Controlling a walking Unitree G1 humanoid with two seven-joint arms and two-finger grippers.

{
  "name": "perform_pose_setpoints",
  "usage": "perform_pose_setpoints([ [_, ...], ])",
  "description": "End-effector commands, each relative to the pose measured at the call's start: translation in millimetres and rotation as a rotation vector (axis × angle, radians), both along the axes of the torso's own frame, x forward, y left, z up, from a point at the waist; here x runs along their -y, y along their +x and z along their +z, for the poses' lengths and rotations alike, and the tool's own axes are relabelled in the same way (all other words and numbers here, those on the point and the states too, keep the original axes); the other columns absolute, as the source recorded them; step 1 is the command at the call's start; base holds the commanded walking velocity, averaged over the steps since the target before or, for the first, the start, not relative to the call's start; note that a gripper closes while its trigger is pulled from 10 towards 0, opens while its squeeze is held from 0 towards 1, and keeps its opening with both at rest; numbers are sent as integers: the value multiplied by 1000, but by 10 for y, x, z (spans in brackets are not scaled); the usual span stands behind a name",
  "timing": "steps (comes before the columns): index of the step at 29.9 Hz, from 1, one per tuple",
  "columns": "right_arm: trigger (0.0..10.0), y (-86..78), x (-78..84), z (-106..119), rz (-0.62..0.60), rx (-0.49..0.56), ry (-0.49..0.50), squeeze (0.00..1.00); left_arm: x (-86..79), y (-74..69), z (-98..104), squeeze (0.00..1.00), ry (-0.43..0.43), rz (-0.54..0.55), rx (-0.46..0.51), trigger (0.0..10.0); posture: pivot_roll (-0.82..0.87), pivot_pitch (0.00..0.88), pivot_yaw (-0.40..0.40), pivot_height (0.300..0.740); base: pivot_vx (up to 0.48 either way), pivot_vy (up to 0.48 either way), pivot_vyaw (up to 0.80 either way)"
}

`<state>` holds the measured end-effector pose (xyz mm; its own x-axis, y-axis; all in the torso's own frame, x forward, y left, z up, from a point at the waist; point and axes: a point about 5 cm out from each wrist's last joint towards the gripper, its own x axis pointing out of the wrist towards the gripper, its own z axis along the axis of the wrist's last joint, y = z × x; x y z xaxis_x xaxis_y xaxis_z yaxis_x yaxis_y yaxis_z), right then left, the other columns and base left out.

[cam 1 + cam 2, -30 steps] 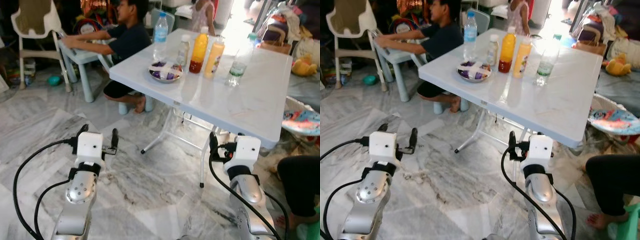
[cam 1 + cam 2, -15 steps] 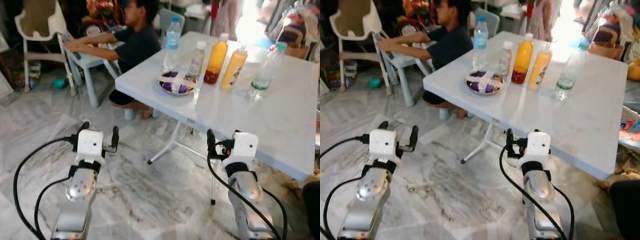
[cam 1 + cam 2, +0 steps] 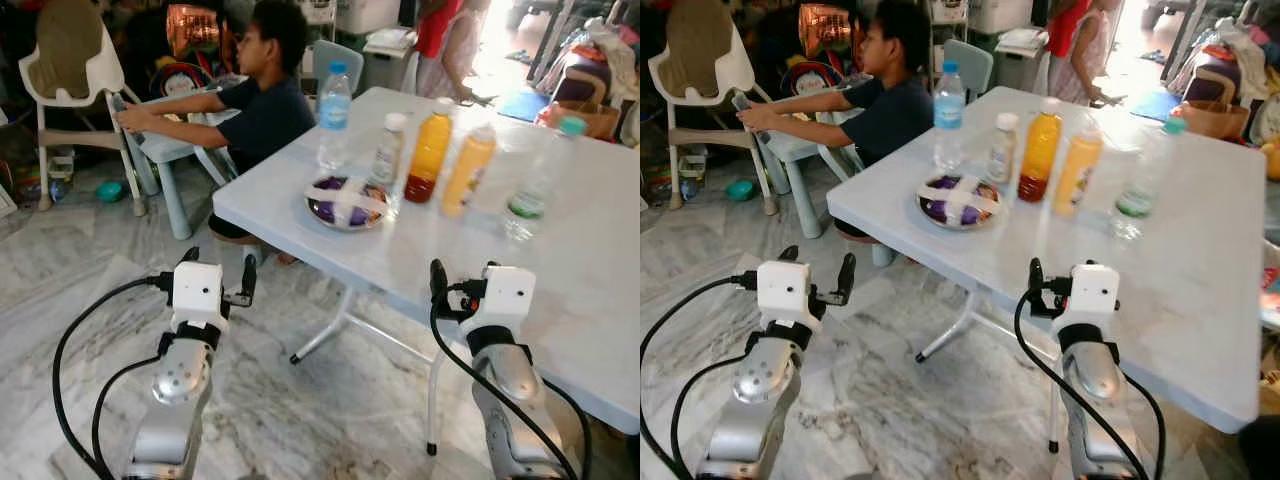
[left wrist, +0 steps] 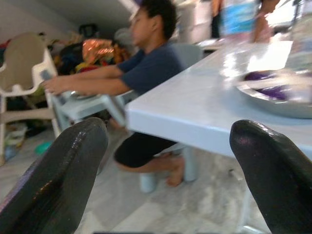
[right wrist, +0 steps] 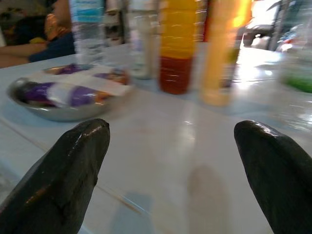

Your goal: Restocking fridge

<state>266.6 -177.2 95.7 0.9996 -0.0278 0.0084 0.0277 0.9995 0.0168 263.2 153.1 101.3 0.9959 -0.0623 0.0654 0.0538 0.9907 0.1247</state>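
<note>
Flanking table (image 3: 300, 215) edge, both grippers (fingers spread)

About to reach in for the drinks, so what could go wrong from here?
1. The bottles stand close together: the orange juice bottle is right beside the yellow bottle, so an open right pincer going for one may tip the other.
2. The taped-over bowl sits in front of the bottles and could get shoved.
3. The left pincer is a little higher than the white table edge, so it may strike the edge if lowered.
4. A seated person is close by.
</note>
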Motion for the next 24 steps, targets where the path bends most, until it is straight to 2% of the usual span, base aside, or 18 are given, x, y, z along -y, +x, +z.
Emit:
perform_pose_setpoints([
  [1, 10000, 9, -18, 16, 13, 6, -4, 0, -12, 9, 15, 0, 13, -1, 3, 10000, 11, 0, 4, 740, 289, 382, 0],
  [6, 10000, 17, -41, 32, 21, 16, 5, 0, -6, 17, 68, 0, 6, 0, 35, 10000, 11, 0, 2, 740, 288, 383, 0],
  [13, 10000, 25, -37, 31, 19, 15, 6, 0, -4, 23, 64, 0, 5, -1, 29, 10000, 11, 0, 0, 740, 289, 384, 0],
  [24, 10000, 32, -54, 21, 23, 14, 4, 0, 52, 9, 47, 0, 18, -23, 29, 10000, 12, 0, -2, 740, 311, 364, -676],
])
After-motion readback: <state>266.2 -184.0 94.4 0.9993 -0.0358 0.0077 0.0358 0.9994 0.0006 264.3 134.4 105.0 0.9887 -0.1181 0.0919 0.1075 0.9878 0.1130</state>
